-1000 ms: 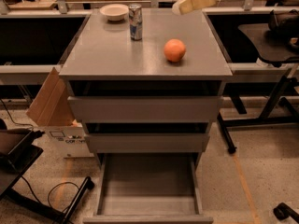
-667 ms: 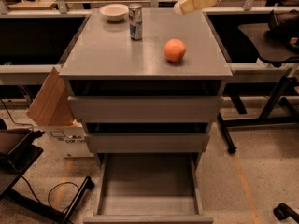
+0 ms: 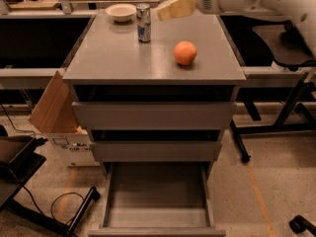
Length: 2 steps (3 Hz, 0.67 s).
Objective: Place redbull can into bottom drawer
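Camera view showed the redbull can [image 3: 143, 22] upright at the cabinet top's [image 3: 118, 63] rear, between white bowl [image 3: 121, 12] and gripper [image 3: 162, 12], which hung just right of it, grip state undeterminable; bottom drawer [image 3: 156, 219] stood pulled open.

You see warm light coming from above. The cabinet top [image 3: 118, 58] shines a little, and the orange [image 3: 185, 53] and the redbull can [image 3: 143, 22] leave small dark spots under them. The gripper [image 3: 173, 6], up by the back edge right of the can, looks bright. The open bottom drawer [image 3: 157, 191] is dim inside.
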Tool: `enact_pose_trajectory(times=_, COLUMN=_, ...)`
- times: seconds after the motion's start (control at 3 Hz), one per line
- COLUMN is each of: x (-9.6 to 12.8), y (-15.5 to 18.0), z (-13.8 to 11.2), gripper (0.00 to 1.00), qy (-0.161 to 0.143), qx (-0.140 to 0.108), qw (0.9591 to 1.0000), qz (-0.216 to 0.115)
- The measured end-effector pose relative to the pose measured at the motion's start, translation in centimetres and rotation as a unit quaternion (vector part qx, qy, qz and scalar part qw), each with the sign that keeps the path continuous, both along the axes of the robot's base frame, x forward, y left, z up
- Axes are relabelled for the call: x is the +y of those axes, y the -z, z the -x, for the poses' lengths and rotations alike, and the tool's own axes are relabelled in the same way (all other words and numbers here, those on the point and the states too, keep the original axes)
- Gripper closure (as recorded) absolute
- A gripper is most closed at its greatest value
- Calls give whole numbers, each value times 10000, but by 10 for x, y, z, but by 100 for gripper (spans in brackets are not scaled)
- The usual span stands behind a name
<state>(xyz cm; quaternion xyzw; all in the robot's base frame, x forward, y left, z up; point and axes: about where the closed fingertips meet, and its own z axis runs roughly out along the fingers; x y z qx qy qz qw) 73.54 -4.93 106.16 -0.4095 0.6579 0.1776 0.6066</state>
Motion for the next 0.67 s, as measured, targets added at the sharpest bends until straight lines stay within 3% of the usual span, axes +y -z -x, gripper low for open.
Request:
enact_pose_trajectory(times=0.33, x=49, y=32, z=-38, gripper=0, qy=332, qx=-12, qw=9994, qz=-75)
enact_pose_trajectory(times=0.67, x=80, y=51, z=-70, gripper=0, qy=528, qx=-119, qw=9983, qz=203)
